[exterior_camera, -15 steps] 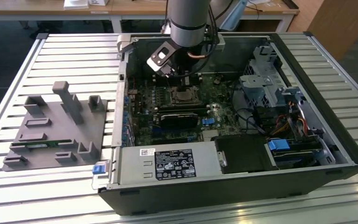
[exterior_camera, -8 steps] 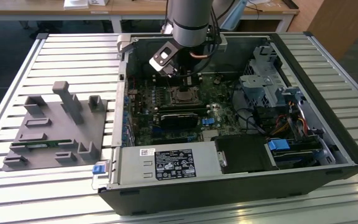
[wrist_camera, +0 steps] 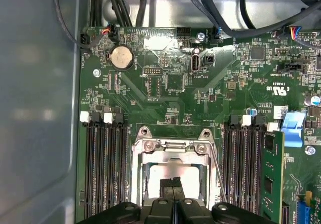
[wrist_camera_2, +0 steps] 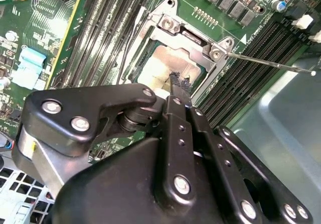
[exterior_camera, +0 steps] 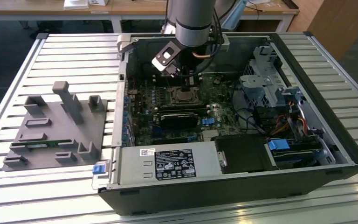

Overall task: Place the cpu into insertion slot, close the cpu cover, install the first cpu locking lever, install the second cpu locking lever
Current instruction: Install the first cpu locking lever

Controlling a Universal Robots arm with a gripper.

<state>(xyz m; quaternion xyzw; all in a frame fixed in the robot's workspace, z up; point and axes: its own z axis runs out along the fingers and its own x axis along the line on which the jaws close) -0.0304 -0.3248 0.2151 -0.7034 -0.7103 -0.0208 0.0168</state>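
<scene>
The insertion slot [exterior_camera: 182, 96] sits on the green motherboard inside the open computer case. In both wrist views the cpu cover [wrist_camera: 173, 146] [wrist_camera_2: 183, 30] lies flat over the socket. The dull silver top of the cpu [wrist_camera: 168, 171] [wrist_camera_2: 163, 63] shows through its window. My gripper [exterior_camera: 188, 84] [wrist_camera_2: 175, 79] [wrist_camera: 173, 185] hangs straight above the socket, its black fingers shut together, with the tips at or just above the cpu's top. A thin wire locking lever [wrist_camera_2: 271, 63] sticks out free beside the socket. A second thin lever [wrist_camera_2: 123, 58] runs along its other side.
Long black memory slots [wrist_camera: 103, 169] [wrist_camera: 243, 163] flank the socket. The black-labelled power supply [exterior_camera: 166, 163] fills the case's near side, with drive cages and cables [exterior_camera: 272, 93] at the exterior view's right. A grey fixture [exterior_camera: 54, 126] stands on the slatted table at its left.
</scene>
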